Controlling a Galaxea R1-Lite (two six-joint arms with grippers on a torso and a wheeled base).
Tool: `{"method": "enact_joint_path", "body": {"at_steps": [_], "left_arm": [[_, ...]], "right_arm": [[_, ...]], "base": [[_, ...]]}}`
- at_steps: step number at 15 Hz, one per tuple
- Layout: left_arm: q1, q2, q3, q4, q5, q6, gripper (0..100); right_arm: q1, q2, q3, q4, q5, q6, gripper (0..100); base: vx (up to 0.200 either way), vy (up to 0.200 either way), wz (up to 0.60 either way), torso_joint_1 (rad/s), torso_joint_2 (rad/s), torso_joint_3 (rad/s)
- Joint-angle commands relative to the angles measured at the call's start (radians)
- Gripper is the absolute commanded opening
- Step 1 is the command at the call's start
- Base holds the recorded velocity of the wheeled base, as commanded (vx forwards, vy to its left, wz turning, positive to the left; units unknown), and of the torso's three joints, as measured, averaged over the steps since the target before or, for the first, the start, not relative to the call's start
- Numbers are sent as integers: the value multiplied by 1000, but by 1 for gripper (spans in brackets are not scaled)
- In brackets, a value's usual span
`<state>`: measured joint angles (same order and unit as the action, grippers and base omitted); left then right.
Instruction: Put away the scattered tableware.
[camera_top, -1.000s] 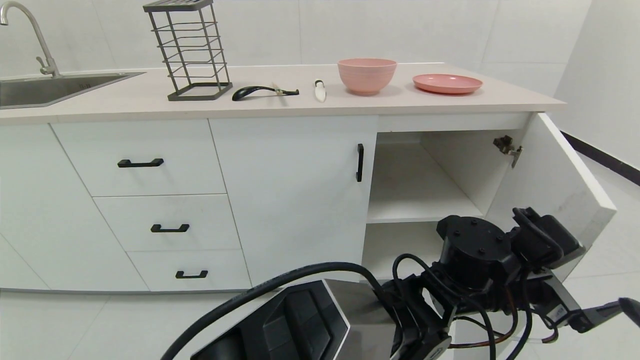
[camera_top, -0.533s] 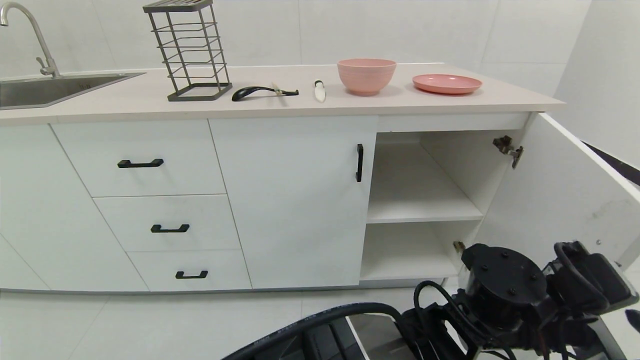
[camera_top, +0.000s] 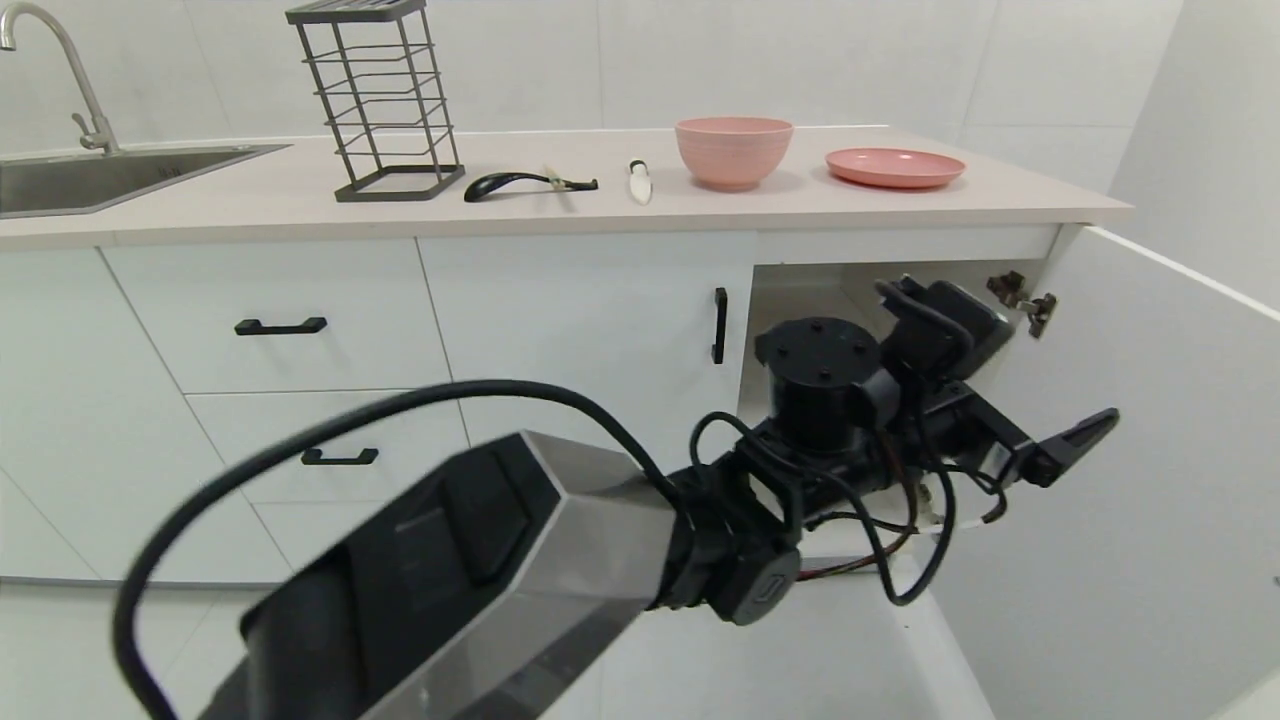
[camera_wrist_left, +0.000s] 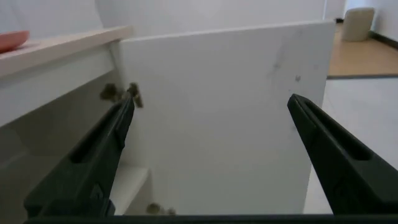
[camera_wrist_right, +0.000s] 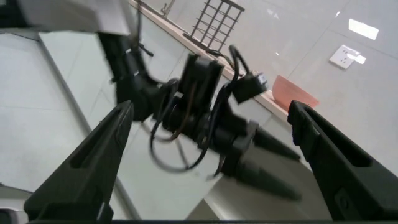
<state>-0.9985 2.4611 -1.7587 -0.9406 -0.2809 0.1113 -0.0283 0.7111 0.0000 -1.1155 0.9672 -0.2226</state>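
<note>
A pink bowl (camera_top: 733, 150) and a pink plate (camera_top: 894, 166) stand on the counter's right part. Left of them lie a small white utensil (camera_top: 640, 180) and a black spoon (camera_top: 520, 182) with a pale stick across its handle. My left gripper (camera_top: 1075, 440) hangs open and holds nothing in front of the open cabinet (camera_top: 830, 370), below the counter; in the left wrist view the left gripper (camera_wrist_left: 210, 102) faces the door's inner side. My right gripper (camera_wrist_right: 211, 111) is open and holds nothing, with the left gripper (camera_wrist_right: 267, 158) and the bowl (camera_wrist_right: 295, 93) beyond it.
A wire rack (camera_top: 385, 100) stands on the counter left of the spoon, and a sink (camera_top: 100, 175) with a tap sits at the far left. The cabinet door (camera_top: 1150, 400) is swung wide to the right. Closed drawers and a closed door fill the cabinet front.
The cabinet door swung further open. My left arm dipped low at the right, then rose and now sits in front of the open cabinet.
</note>
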Motion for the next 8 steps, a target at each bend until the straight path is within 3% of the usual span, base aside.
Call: {"method": "enact_joint_path", "body": {"at_steps": [1,2,4,6,8], "left_arm": [[136,-332,377,-73,11,-1,100],[199,-471,559,-139,11,-4,100],[316,-705,765,-167,11,-22,100],[437,-910,910,-159,5,-21,100],[574,-1174,1108,-141,2,-22,100]], "right_arm": [[14,-150,0,69,-1,2,100],[14,-222,0,140,1,3,100],[18,-337,0,275,-1,5,100],[36,-456,0,422,-2,6,100],[45,-645,0,675,-35,9,100]], "base": [[0,0,0,0,0,0],[0,0,0,0,0,0],[0,0,0,0,0,0],[0,0,0,0,0,0],[0,0,0,0,0,0]]}}
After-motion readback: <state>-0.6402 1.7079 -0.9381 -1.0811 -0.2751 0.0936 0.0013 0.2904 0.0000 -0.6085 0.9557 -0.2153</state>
